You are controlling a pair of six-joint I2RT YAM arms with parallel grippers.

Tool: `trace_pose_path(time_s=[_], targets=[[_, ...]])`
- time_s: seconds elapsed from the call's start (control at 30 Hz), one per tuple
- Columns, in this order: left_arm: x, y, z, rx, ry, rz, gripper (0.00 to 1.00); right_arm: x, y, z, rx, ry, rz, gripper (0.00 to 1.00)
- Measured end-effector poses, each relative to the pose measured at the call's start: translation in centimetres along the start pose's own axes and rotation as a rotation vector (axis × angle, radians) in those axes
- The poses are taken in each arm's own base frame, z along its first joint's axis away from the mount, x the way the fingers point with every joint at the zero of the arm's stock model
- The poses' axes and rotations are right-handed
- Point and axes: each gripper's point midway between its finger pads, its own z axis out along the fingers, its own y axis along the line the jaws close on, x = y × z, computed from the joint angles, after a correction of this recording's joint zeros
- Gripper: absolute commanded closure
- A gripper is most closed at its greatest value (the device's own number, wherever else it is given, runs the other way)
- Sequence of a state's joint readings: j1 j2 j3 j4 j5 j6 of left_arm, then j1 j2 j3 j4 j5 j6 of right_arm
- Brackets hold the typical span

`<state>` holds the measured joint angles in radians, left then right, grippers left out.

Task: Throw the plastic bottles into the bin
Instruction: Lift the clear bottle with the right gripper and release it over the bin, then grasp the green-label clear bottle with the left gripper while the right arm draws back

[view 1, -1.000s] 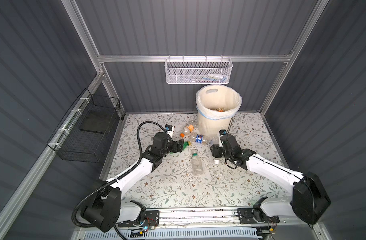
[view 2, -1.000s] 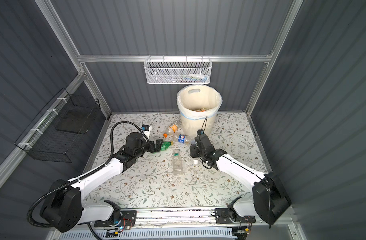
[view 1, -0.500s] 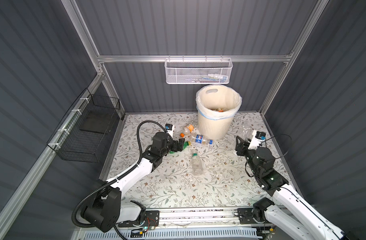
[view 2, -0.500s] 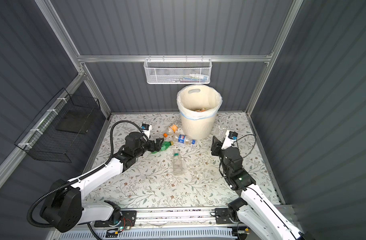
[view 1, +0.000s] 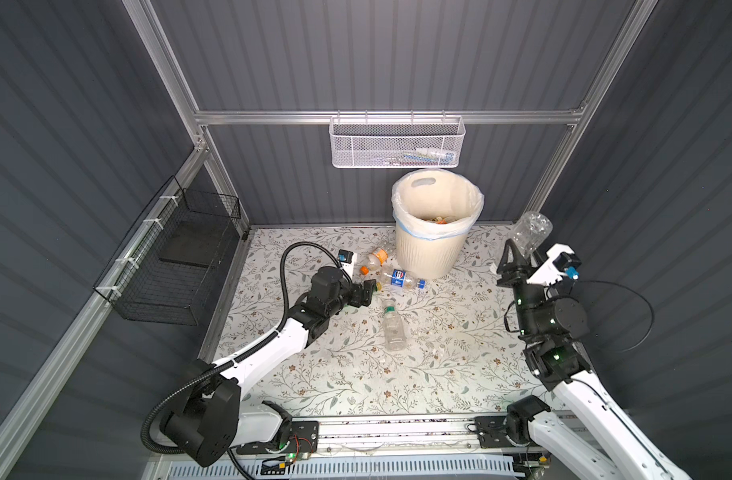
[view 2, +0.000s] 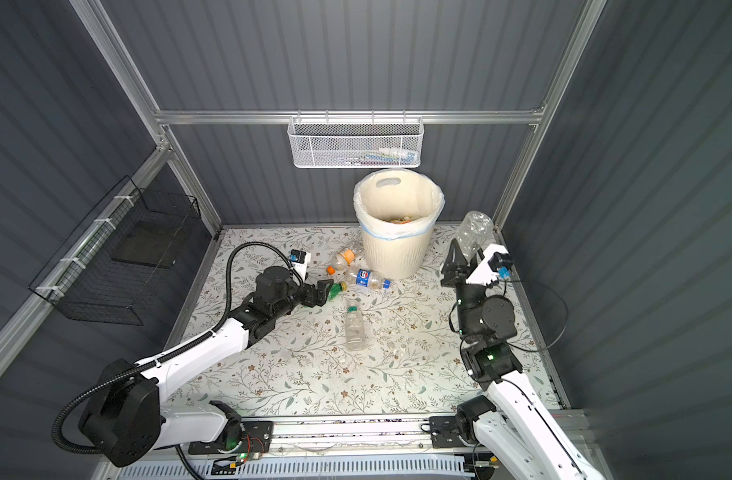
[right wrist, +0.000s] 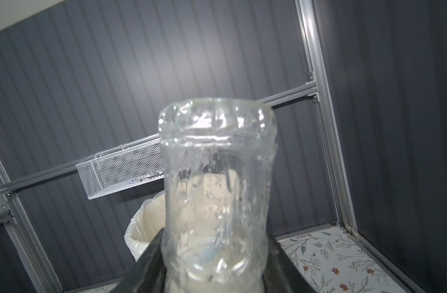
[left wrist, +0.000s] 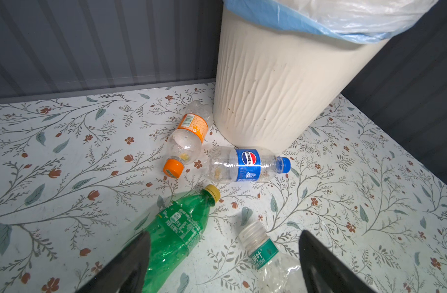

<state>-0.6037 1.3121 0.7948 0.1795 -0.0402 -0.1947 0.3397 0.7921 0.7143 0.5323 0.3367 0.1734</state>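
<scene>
The bin (view 1: 428, 253) (view 2: 391, 253) stands at the back, cream and ribbed, with a liner bag and some bottles inside. To its right my right gripper (view 1: 522, 255) (view 2: 464, 255) is raised and shut on a crumpled clear bottle (view 1: 531, 232) (view 2: 473, 230) (right wrist: 217, 190) that points upward. Left of the bin my left gripper (view 1: 366, 291) (view 2: 325, 291) (left wrist: 225, 233) is low and open. A green bottle (view 2: 334, 291) (left wrist: 176, 228) lies below one finger. A white-capped clear bottle (view 1: 391, 326) (left wrist: 263, 251) lies near the other.
A blue-label bottle (view 1: 401, 278) (left wrist: 245, 165) and an orange-label bottle (view 1: 374, 257) (left wrist: 189, 137) lie at the bin's foot. A white mesh basket (view 1: 397, 143) hangs on the back wall, a black wire basket (view 1: 177, 257) on the left wall. A cable loop (view 1: 630, 316) lies far right.
My right arm swung from the bin's foot out to the right and lifted the clear bottle high. The left gripper stayed by the green bottle, its jaws a little narrower.
</scene>
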Motion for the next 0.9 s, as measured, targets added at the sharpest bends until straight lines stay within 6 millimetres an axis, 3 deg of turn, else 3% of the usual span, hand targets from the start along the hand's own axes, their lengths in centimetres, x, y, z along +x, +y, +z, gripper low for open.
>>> trace_pose_path(time_s=[0.07,0.13,0.17,0.2,0.23,0.3,0.37,0.47,0.57,0.63,0.8,0.9], targets=[[0.4,-1.1,0.0,0.007,0.008,0.027,0.08,-2.4,1.7,3.6,-0.031,-0.006,-0.004,0.48],[0.9,-1.9,0.0,0.003,0.021,0.053,0.06,-4.9,3.9,9.0,-0.064,0.007,-0.009,0.43],[1.2,-2.2,-0.1,-0.001,0.027,0.061,0.04,-5.9,5.2,12.4,-0.090,0.024,-0.003,0.33],[1.4,-2.6,-0.1,-0.003,0.032,0.069,0.02,-6.3,6.3,15.2,-0.112,0.047,-0.002,0.14],[1.5,-2.7,-0.1,-0.008,0.036,0.073,0.00,-6.0,7.2,17.8,-0.134,0.076,0.004,0.02],[1.9,-2.8,-0.2,-0.025,0.045,0.078,0.00,-2.4,7.7,21.0,-0.148,0.193,0.001,0.01],[2.1,-2.9,-0.3,-0.034,0.052,0.080,0.00,2.5,7.1,21.8,-0.134,0.335,-0.001,0.01],[2.5,-3.0,-0.3,-0.041,0.063,0.079,0.00,9.1,5.3,20.2,-0.092,0.513,0.003,0.01],[2.9,-3.1,-0.3,-0.038,0.078,0.083,0.00,11.7,3.5,18.0,-0.053,0.605,0.021,0.01],[3.1,-3.2,-0.2,-0.036,0.086,0.086,0.01,10.9,2.7,17.4,-0.040,0.600,0.032,0.01],[5.0,-4.3,1.1,-0.028,0.150,0.098,0.01,5.1,1.8,16.1,-0.033,0.477,0.067,0.01],[6.4,-5.3,1.7,-0.020,0.197,0.093,0.01,3.4,1.2,15.2,-0.029,0.428,0.085,0.01]])
